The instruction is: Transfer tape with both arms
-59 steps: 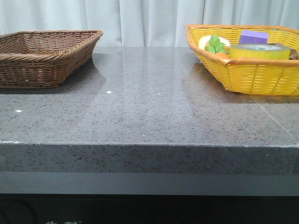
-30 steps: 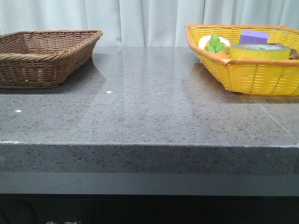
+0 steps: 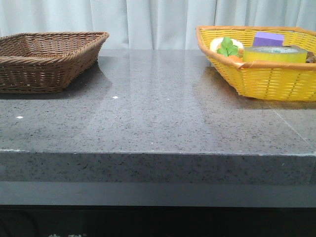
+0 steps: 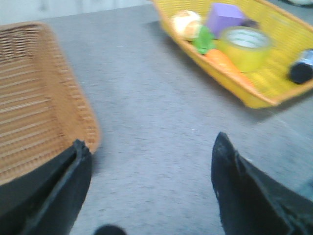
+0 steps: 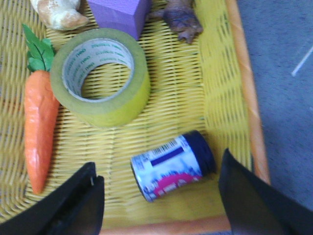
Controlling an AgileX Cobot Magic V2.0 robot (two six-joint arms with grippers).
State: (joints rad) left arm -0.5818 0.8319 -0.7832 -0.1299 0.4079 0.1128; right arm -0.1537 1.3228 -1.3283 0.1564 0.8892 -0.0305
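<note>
Tape [image 5: 100, 76] flat in basket [image 5: 215, 73], beyond right fingers [image 5: 247, 196].

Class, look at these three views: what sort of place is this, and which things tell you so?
Probably a robot test bench, not a home: a bare grey stone table before a plain curtain, with two wicker baskets, the yellow basket holding staged props.

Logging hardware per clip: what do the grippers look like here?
Only the fingers show, in the wrist views. The left gripper and right gripper each have two matte black, angular, wedge-shaped fingers tapering to pointed tips. No markings or cables are visible; the front view shows neither arm.
</note>
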